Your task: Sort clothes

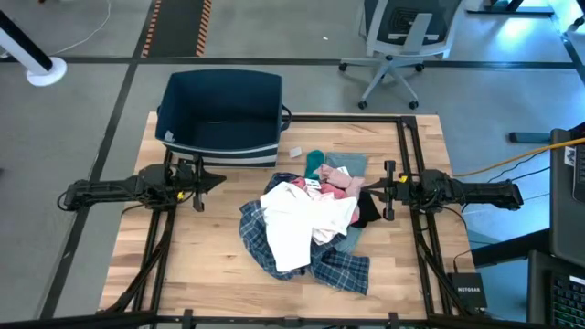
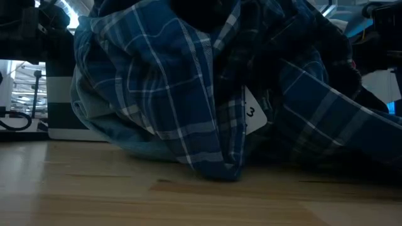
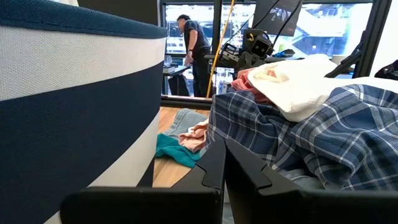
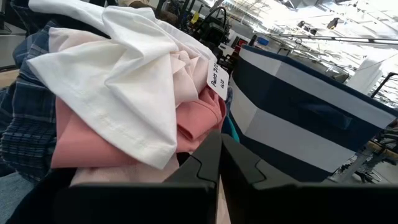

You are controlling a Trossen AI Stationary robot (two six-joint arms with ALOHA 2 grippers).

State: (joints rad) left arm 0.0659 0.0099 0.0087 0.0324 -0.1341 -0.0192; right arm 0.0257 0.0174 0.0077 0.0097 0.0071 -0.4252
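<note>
Both arms sit low, left gripper point(image 1: 217, 181) and right gripper point(image 1: 370, 185) flanking the clothes point(image 1: 306, 219) pile beside the bin point(image 1: 222, 119), jaws pressed together, holding nothing.

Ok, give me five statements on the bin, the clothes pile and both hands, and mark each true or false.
1. The dark blue bin holds a white shirt. False: it looks empty.
2. The white shirt lies on top of the plaid shirt. True.
3. The left hand is shut and holds nothing. True.
4. The right hand is lifting the pink piece. False: shut, empty, at the pile's edge.
5. The teal piece lies on the bin's side of the pile. True.
</note>
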